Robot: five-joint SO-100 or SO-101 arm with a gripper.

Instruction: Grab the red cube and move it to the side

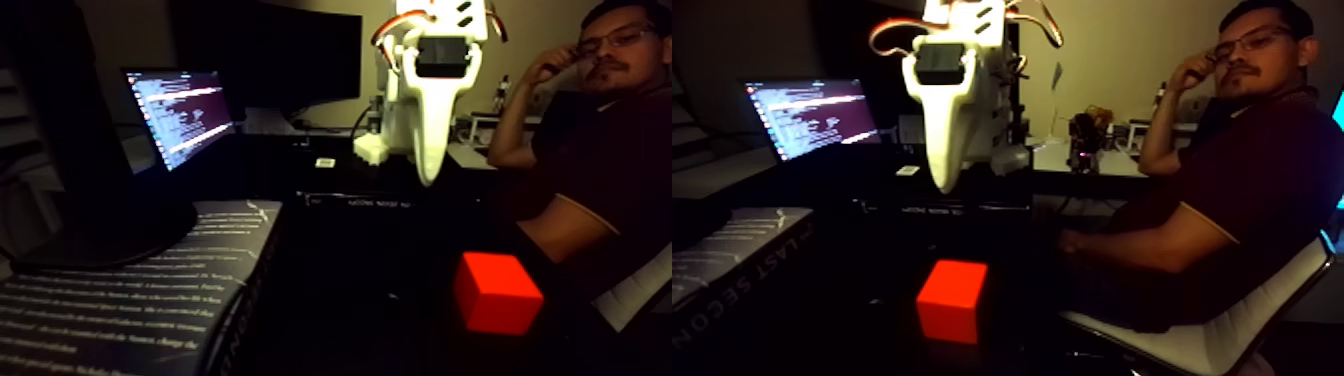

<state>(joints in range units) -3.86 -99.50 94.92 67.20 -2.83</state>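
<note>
Dim desk, dark tabletop: one red cube [497, 292] sits low in the frame, well below my claw [430, 175], which hangs at top centre; whether it is wide or narrow I cannot tell. One laptop [180, 115] glows upper left; one person [590, 130] sits at right.

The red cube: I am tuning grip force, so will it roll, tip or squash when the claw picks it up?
The red cube sits flat with sharp edges, so it probably will not roll. Its crisp, even faces suggest it is stiff. Those faces look smooth and unmarked, so it might slip in the claw.
</note>
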